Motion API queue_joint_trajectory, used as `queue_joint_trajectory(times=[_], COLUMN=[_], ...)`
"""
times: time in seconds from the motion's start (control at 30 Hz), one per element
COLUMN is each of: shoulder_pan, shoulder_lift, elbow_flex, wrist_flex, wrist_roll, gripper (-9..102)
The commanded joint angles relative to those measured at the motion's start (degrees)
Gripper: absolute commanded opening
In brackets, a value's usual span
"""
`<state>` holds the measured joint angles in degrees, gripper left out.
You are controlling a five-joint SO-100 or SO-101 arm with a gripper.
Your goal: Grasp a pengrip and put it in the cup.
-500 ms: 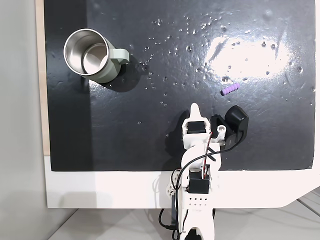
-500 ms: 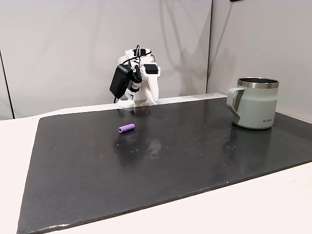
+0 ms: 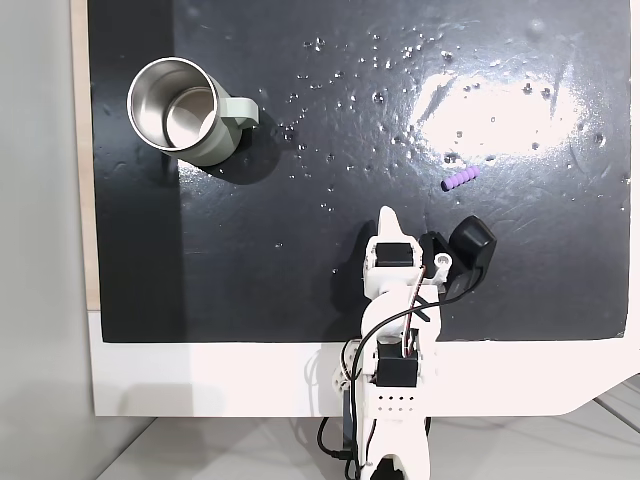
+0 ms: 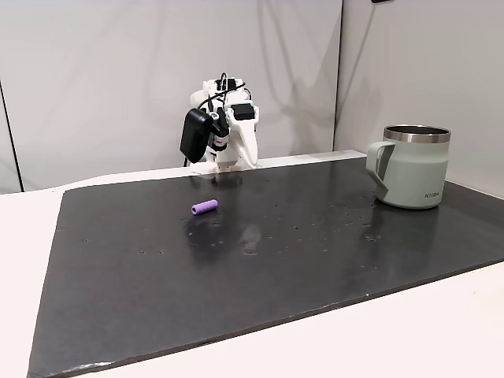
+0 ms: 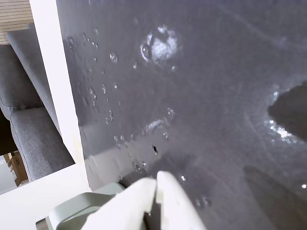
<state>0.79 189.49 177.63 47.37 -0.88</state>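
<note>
The purple ribbed pengrip (image 3: 459,179) lies by itself on the black mat, right of centre in a fixed view from above, and left of centre in a fixed view from the side (image 4: 204,207). The sage-green cup (image 3: 218,146) stands upright at the mat's far left corner, its steel inside bare; from the side it stands at the right (image 4: 409,177). My gripper (image 3: 388,215) is reached out over the mat, just short of the pengrip. In the wrist view its white fingertips (image 5: 156,181) meet, shut on nothing, and a bit of the green cup (image 5: 72,211) shows bottom left.
The black mat (image 3: 250,250) is shiny and speckled with small droplets. It lies on a white table (image 3: 200,380). A black wrist camera (image 3: 470,248) juts out to the arm's right. A grey sofa (image 5: 24,120) stands beyond the table's edge.
The wrist with its black camera has turned a little and now sits more upright. The pengrip and the cup have stayed where they were.
</note>
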Motion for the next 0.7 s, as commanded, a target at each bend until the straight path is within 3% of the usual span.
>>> queue_joint_trajectory(times=[0.0,0.3,0.67], shoulder_pan=[0.3,11.3,23.5], shoulder_lift=[0.6,-4.0,-39.9], elbow_flex=[-5.6,-20.0,-45.5], wrist_flex=[2.6,11.6,13.6], wrist_roll=[-2.9,-11.4,-18.7], gripper=[0,0,2])
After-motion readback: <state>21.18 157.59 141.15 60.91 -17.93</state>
